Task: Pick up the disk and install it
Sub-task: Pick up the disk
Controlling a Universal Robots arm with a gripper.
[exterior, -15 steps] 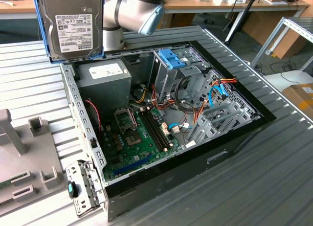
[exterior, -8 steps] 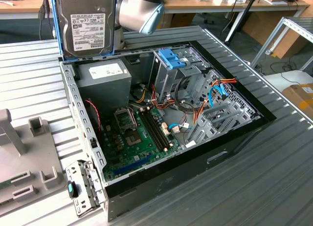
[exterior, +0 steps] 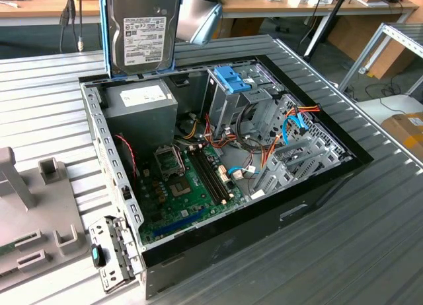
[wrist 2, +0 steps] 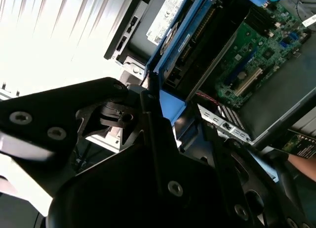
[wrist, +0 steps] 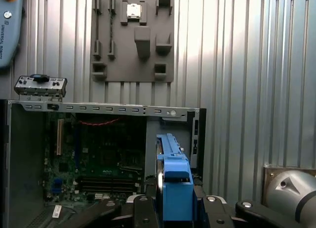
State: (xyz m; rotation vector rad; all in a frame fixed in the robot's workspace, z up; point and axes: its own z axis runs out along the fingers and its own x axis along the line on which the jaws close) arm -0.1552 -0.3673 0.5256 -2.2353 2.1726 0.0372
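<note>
**Disk held on edge above the back of the open case**

Table [exterior: 310,259] of ribbed metal carries everything. Nearest in the exterior view lies a loose metal bracket [exterior: 112,252], just beside the near corner of the case [exterior: 264,209]. A grey fixture plate [exterior: 33,212] with raised blocks sits at the exterior view's left, apart from the case.

The case lies on its side with its cover off. On its floor sits the green motherboard [exterior: 185,186], with red wires along the wall next to it. Farther back, the grey power supply [exterior: 142,103] fills the corner at the exterior view's left. Beside it stands the silver drive cage [exterior: 228,100], topped by a blue clip [exterior: 232,79]. Orange and blue cables [exterior: 294,123] loop across the metal bays on the exterior view's right, crowding that end.

The disk [exterior: 142,31] hangs above the power supply at the case's far edge. It stands on edge, label toward the camera, with its blue rails running up both sides. It is clear of the drive cage, which lies toward the exterior view's right of it.

In the first wrist view, the gripper [wrist: 175,210] is closed around the disk, its black fingers [wrist: 140,213] pressed against the blue end tab. Behind the disk, the silver arm [exterior: 198,14] shows, with wooden benches [exterior: 264,4] beyond.
</note>
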